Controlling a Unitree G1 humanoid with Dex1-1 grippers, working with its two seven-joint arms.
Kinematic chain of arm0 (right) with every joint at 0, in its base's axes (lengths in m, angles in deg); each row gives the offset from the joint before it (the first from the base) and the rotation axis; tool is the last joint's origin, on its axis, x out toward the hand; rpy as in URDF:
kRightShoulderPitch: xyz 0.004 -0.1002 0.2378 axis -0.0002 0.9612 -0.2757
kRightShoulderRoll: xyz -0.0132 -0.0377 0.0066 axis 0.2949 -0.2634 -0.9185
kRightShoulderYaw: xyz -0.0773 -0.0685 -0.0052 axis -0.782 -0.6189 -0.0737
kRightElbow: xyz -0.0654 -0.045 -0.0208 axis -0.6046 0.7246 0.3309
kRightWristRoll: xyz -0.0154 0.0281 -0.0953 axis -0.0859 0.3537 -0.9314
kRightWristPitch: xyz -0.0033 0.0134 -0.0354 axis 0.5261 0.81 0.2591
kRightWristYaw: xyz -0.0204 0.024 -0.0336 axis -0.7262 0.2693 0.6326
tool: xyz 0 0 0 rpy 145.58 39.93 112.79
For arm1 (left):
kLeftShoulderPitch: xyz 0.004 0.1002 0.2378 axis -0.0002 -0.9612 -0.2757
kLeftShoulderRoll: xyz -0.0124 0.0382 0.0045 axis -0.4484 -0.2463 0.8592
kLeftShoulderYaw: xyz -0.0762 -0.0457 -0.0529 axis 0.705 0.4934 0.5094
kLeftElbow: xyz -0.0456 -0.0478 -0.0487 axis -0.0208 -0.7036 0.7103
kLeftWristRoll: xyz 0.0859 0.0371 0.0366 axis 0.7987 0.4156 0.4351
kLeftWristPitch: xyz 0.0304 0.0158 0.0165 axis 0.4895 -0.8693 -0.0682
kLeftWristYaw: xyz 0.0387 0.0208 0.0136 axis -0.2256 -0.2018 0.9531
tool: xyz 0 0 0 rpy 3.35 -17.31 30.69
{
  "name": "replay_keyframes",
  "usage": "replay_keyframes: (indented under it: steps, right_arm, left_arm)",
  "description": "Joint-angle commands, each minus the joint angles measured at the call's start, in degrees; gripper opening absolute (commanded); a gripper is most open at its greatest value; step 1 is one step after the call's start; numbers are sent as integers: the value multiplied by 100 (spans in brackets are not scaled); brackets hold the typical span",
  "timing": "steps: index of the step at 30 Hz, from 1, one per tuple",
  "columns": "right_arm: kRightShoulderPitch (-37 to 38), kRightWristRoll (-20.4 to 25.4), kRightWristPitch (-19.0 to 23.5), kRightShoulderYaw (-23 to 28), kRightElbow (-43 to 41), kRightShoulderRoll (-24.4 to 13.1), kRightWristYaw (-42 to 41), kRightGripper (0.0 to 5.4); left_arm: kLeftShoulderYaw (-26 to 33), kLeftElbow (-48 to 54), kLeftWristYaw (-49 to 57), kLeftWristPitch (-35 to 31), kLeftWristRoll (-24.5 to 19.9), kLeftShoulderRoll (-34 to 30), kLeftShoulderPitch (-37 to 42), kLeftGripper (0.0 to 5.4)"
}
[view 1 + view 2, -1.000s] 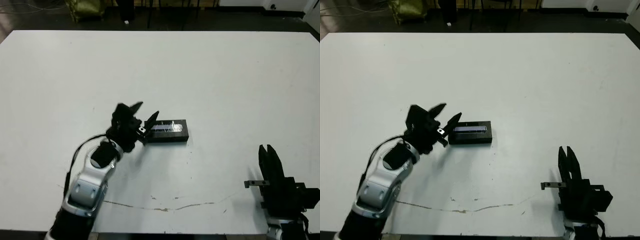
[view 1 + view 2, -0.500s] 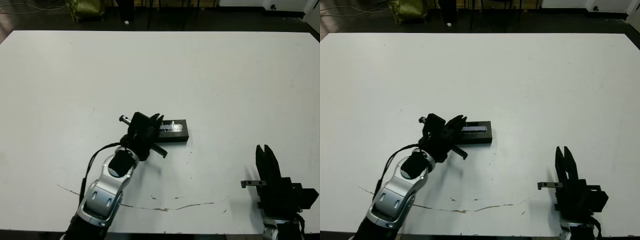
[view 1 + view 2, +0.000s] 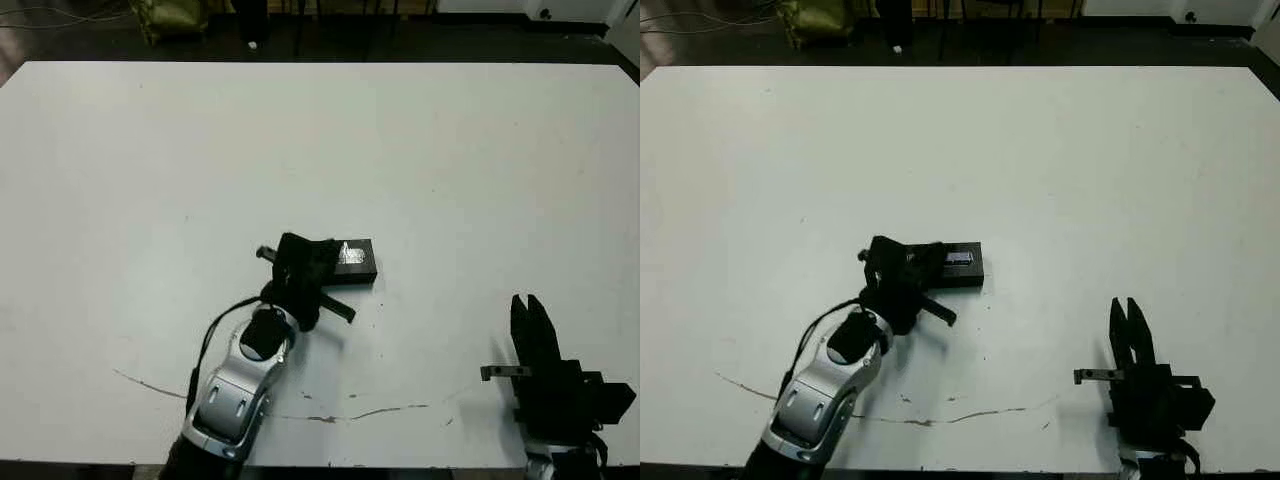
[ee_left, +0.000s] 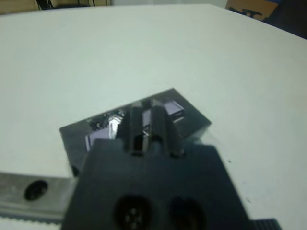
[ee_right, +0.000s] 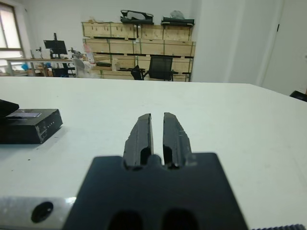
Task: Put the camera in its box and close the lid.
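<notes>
The box (image 3: 358, 273) is a low black block at mid-table, and the lid (image 3: 351, 253) with its silvery stripe lies flat on top of it. The camera is out of view. My left gripper (image 3: 312, 256) hangs over the left half of the lid, tips down on or just above it, which I cannot tell. In the left wrist view its fingers (image 4: 159, 121) stand together over the stripe, shut, holding nothing. My right gripper (image 3: 527, 306) rests near the table's front right, well apart from the box (image 5: 29, 125), shut and empty.
A thin dark crack line (image 3: 330, 415) runs along the white table (image 3: 420, 150) near its front edge. Beyond the far edge lie a dark floor and an olive bag (image 3: 175, 15). Open table surface surrounds the box on all sides.
My left gripper has swung right from beside the box's left end to over the lid, and its fingers have gone from spread to shut. The right arm has barely moved.
</notes>
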Motion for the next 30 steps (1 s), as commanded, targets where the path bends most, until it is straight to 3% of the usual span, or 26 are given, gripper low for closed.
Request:
replay_keyframes:
  steps: [1,5,9,16,22,26,30]
  right_arm:
    - [132,-80,63,-24,-72,31,89,0]
    - [103,-53,9,-41,20,35,94,0]
    - [34,64,-59,-52,141,40,30,0]
    - [12,40,7,-46,165,36,73,0]
    - [20,28,102,-43,24,-28,54,0]
    - [-6,-12,192,-47,-183,-63,64,0]
    - [48,54,638,-125,-724,-130,52,0]
  left_arm:
    - [125,-23,-19,-761,-193,-11,-190,3]
    - [142,226,-52,-1545,-331,-126,-188,3]
    - [269,167,-32,-1886,-379,-212,-133,3]
    - [598,-196,51,-1900,-399,-311,26,3]
    - [928,846,-40,-2038,-783,-311,-129,3]
    - [1085,1808,-224,-1371,-924,-556,-384,3]
    - [1423,2521,-263,-804,-1020,-789,-614,3]
